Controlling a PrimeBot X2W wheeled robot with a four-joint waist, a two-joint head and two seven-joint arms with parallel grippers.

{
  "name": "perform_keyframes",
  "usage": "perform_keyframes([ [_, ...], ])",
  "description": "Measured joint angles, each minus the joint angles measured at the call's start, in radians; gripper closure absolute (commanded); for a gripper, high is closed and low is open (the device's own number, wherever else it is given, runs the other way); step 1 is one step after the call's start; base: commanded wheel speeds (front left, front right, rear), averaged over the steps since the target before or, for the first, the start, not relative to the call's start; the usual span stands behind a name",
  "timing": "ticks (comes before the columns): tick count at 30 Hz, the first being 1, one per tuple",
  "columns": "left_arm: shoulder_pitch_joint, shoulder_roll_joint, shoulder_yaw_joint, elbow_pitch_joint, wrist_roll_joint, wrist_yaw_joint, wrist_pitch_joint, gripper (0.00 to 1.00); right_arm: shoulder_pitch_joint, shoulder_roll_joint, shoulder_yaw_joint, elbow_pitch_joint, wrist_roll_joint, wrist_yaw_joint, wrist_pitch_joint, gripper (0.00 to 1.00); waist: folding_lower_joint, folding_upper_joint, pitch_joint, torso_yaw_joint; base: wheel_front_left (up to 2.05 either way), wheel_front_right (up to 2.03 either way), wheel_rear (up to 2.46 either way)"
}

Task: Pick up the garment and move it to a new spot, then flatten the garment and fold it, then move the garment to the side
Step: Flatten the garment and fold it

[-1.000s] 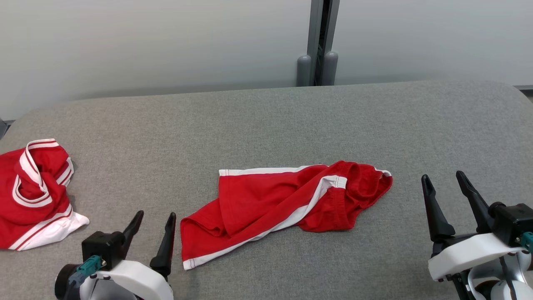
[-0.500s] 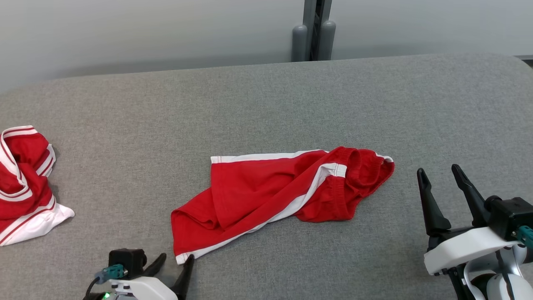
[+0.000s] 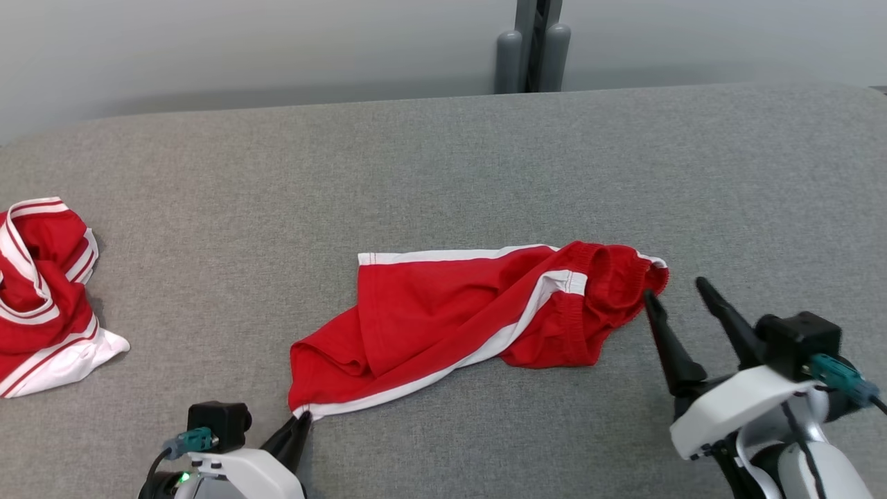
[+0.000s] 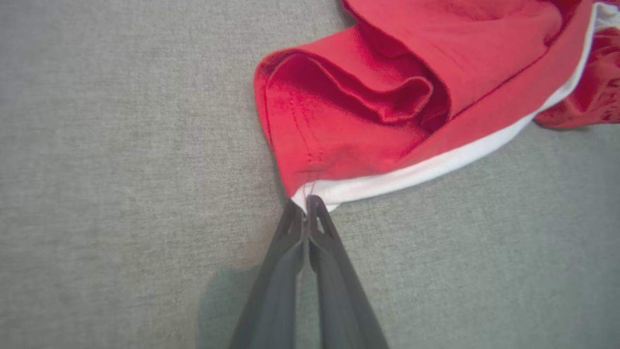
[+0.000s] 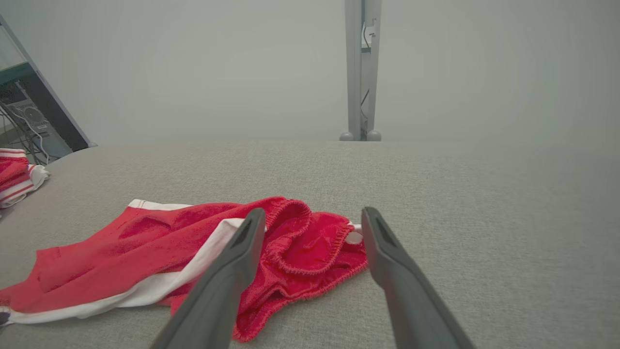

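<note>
garment [image 3: 443, 326]: red shorts with white trim, crumpled at centre frame on the grey table [image 3: 416, 173]
left gripper [image 4: 305, 206]: lower left, fingers pinched together on the garment's white-hemmed corner
right gripper [image 3: 674, 288]: lower right, fingers spread, just beside the elastic waistband
other red cloth [image 3: 41, 298]: left edge

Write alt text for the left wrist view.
The left hand is pinched shut on the white-trimmed corner of a crumpled red fabric garment, which lies on a grey woven fabric surface.
</note>
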Motion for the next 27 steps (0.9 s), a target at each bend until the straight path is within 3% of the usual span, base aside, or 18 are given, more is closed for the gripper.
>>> perform_keyframes([
  [8, -0.046, -0.012, -0.007, 0.000, 0.010, 0.002, -0.016, 1.00, -0.121, -0.071, 0.151, 0.100, 0.114, 0.000, 0.084, 0.00, 0.0000, 0.0000, 0.037, 0.032, 0.00, 0.00, 0.00],
  [19, -0.087, -0.033, -0.017, 0.028, 0.017, -0.012, -0.055, 1.00, -0.233, -0.110, 0.261, 0.247, 0.218, 0.000, 0.091, 0.00, 0.0000, 0.0000, 0.076, 0.079, 0.00, 0.00, 0.00],
  [20, -0.089, -0.034, -0.016, 0.029, 0.017, -0.012, -0.060, 1.00, -0.239, -0.113, 0.269, 0.252, 0.233, 0.000, 0.085, 0.52, 0.0000, 0.0000, 0.077, 0.080, 0.00, 0.00, 0.00],
  [22, -0.090, -0.035, -0.016, 0.032, 0.017, -0.012, -0.069, 1.00, -0.245, -0.122, 0.290, 0.257, 0.259, 0.000, 0.078, 0.87, 0.0000, 0.0000, 0.077, 0.081, 0.00, 0.00, 0.00],
  [23, -0.091, -0.036, -0.014, 0.033, 0.017, -0.012, -0.073, 1.00, -0.247, -0.126, 0.295, 0.257, 0.264, 0.000, 0.067, 1.00, 0.0000, 0.0000, 0.076, 0.081, 0.00, 0.00, 0.00],
  [27, -0.101, -0.035, 0.003, 0.020, 0.019, -0.010, -0.113, 1.00, -0.260, -0.137, 0.293, 0.246, 0.291, 0.000, 0.020, 1.00, 0.0000, 0.0000, 0.069, 0.078, 0.00, 0.00, 0.00],
])
